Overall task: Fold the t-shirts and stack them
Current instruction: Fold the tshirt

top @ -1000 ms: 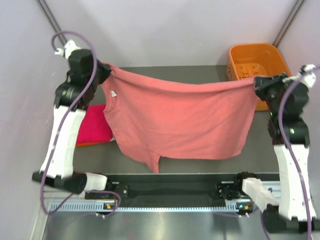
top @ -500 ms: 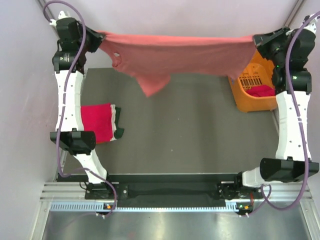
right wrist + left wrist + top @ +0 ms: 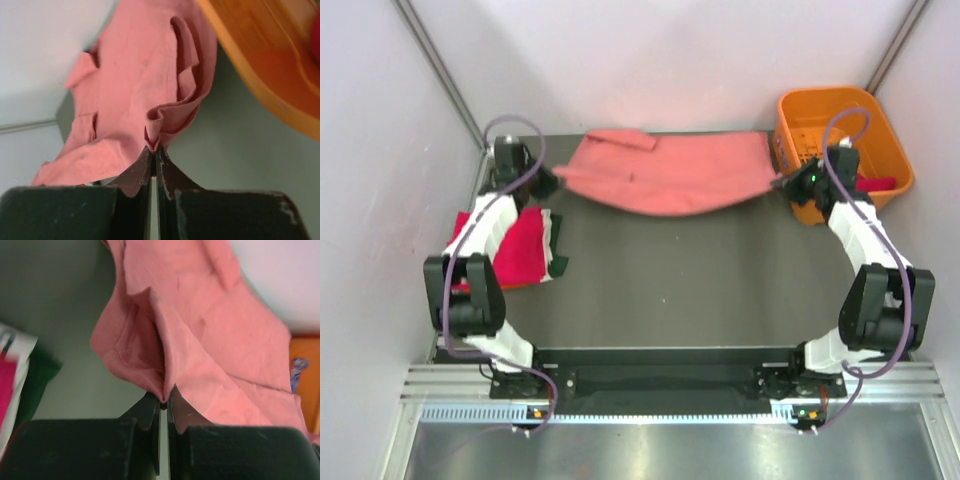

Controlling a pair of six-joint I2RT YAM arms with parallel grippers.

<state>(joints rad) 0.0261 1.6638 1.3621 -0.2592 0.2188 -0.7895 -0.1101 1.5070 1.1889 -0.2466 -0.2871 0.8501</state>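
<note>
The salmon-pink t-shirt is stretched across the far part of the table, only partly down on it, sagging in the middle. My left gripper is shut on its left edge, seen pinched in the left wrist view. My right gripper is shut on its right edge, seen pinched in the right wrist view. The shirt fills both wrist views. A folded magenta-red t-shirt lies at the left on a stack with white and dark green cloth under it.
The orange plastic basket stands at the back right with a red cloth inside. It shows close beside the right gripper in the right wrist view. The grey table extends toward the arm bases.
Both arms have dropped from high above the table down towards its far part. The pink shirt, held hanging in the air before, now rests only partly on the table, its near edge still held up by both grippers.
</note>
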